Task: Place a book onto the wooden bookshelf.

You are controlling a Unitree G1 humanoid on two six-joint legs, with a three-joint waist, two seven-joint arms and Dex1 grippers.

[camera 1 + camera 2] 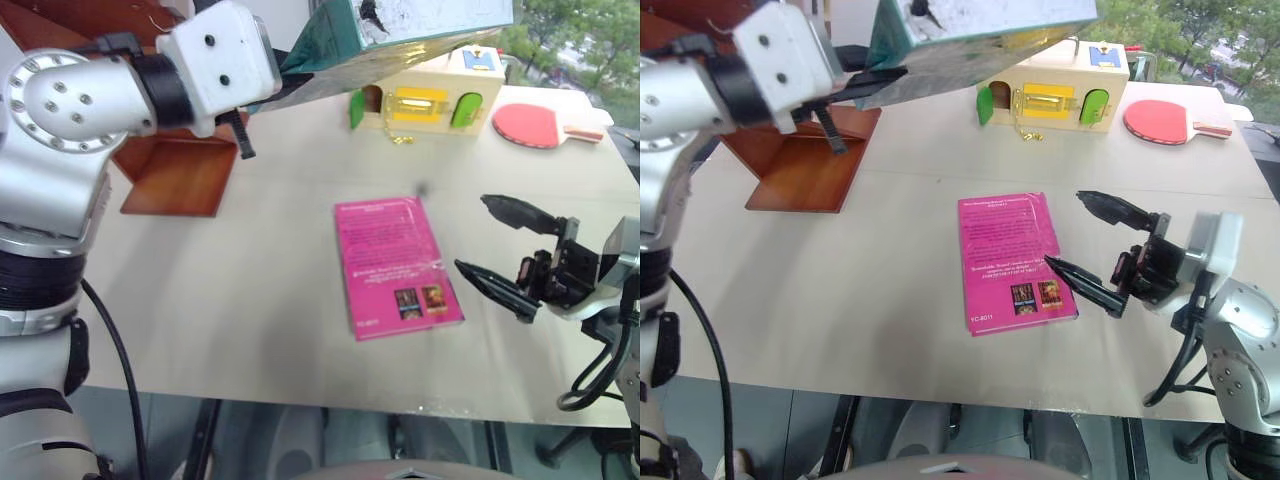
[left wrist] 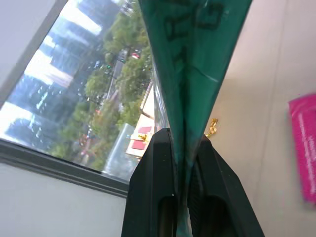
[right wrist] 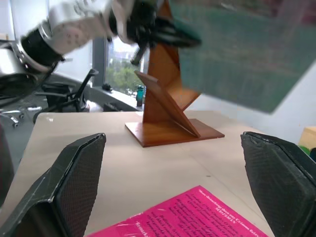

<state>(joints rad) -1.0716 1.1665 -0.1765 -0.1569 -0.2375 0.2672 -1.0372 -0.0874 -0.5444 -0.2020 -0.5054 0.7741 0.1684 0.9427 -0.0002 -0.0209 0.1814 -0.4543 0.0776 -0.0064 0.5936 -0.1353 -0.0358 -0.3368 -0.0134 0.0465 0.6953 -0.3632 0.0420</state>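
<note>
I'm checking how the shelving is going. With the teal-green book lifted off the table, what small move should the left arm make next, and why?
Probably carry the book sideways toward the wooden bookshelf. The left end effector is shut on the book's edge, holding it in the air above the table, and the bookshelf stands just beside it with its slanted boards bare. The right end effector is open by the pink book.

Beige table (image 1: 250, 300) w/ pink book (image 1: 395, 265), wooden bookshelf (image 1: 800, 165), toy box (image 1: 425, 100), red paddle (image 1: 530, 125)

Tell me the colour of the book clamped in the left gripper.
Teal-green with dark lettering; the book shows best in the left wrist view, pinched by the left gripper.
</note>
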